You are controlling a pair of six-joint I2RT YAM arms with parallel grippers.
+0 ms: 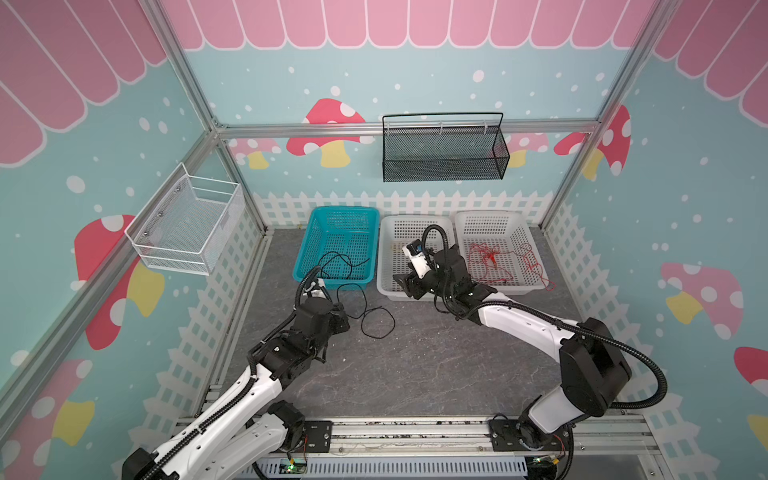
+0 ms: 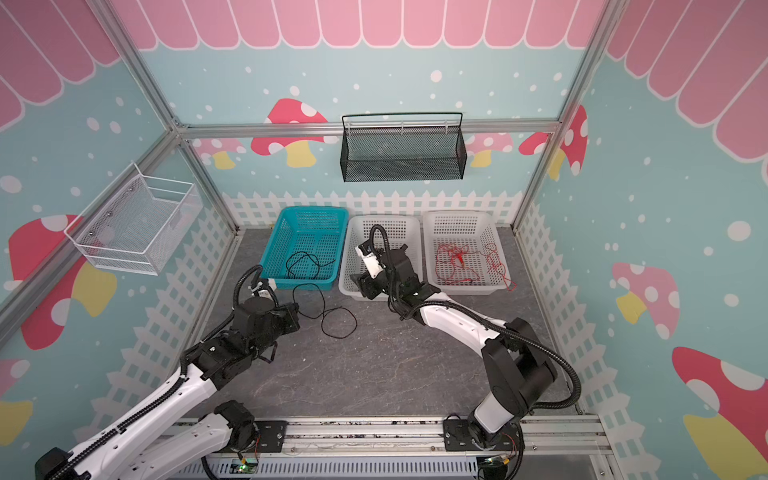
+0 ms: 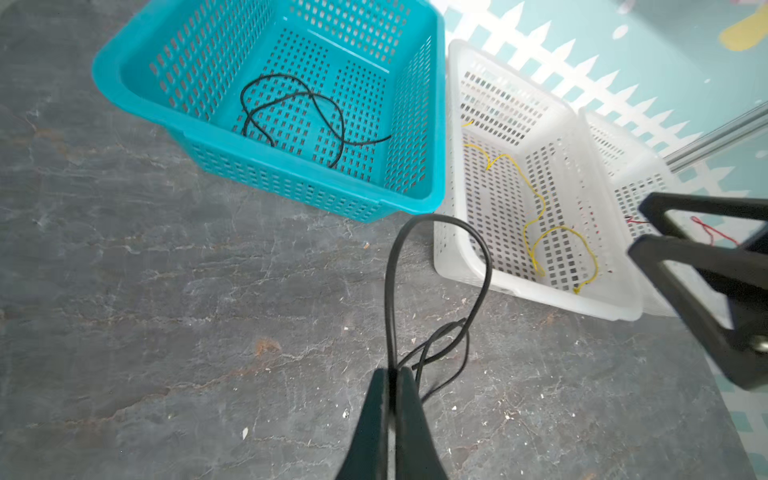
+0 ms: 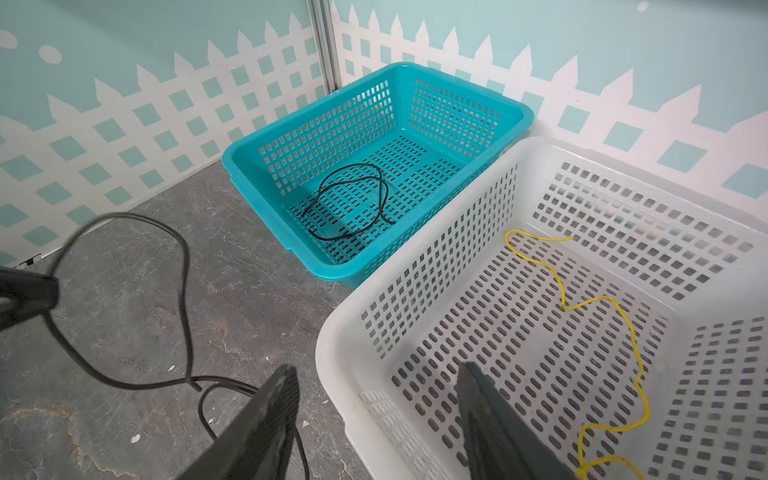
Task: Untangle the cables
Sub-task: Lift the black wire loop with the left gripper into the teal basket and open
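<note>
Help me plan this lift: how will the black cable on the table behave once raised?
Probably floppy: the black cable on the table curls in loose loops from the shut left claw, so its tail would likely dangle. Thin, probably light. Its crossed strands might tighten.

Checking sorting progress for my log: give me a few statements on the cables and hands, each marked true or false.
1. The left hand is shut on a loose black cable over the table. True.
2. The yellow cable lies in the teal basket. False: it lies in the middle white basket; the teal one holds a second black cable.
3. The right hand grips a red cable. False: it is open and empty.
4. Red cables lie in the rightmost white basket. True.
</note>
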